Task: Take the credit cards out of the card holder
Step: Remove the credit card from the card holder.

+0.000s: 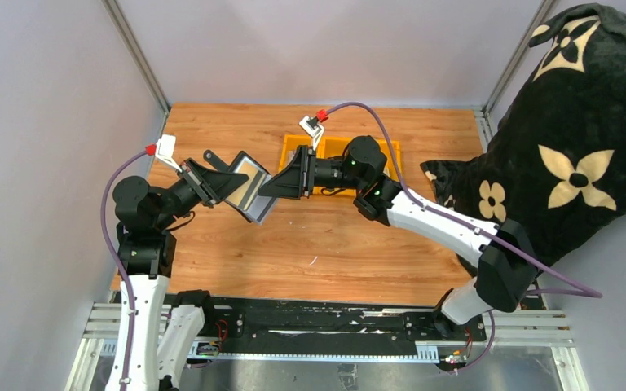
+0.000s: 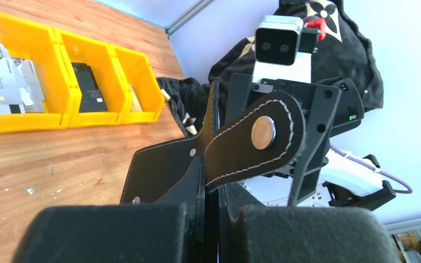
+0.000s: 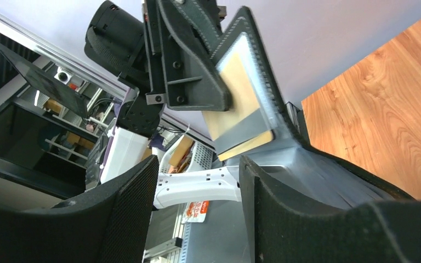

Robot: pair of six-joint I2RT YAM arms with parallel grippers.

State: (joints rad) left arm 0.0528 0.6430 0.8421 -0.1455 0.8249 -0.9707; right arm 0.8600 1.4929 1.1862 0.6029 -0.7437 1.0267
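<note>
The black card holder (image 1: pixel 250 194) is held open in the air above the table, between the two arms. My left gripper (image 1: pixel 227 186) is shut on its one flap; in the left wrist view (image 2: pixel 219 213) the black outside and the snap strap tab (image 2: pixel 263 136) stand up from the pads. My right gripper (image 1: pixel 275 186) is open at the holder's right edge. In the right wrist view (image 3: pixel 197 183) nothing lies between its fingers, and the holder's grey inside (image 3: pixel 318 170) lies just right of the right finger. A tan piece (image 3: pixel 235 96) shows in a window pocket. I cannot make out any pale credit cards in the holder.
Three yellow bins (image 2: pixel 60 60) stand at the back of the wooden table, partly behind my right gripper in the top view (image 1: pixel 379 151). The left bin holds pale cards or papers (image 2: pixel 5 76), the middle one a chunky black item (image 2: pixel 87 87). A black patterned cloth (image 1: pixel 579 155) lies at the right.
</note>
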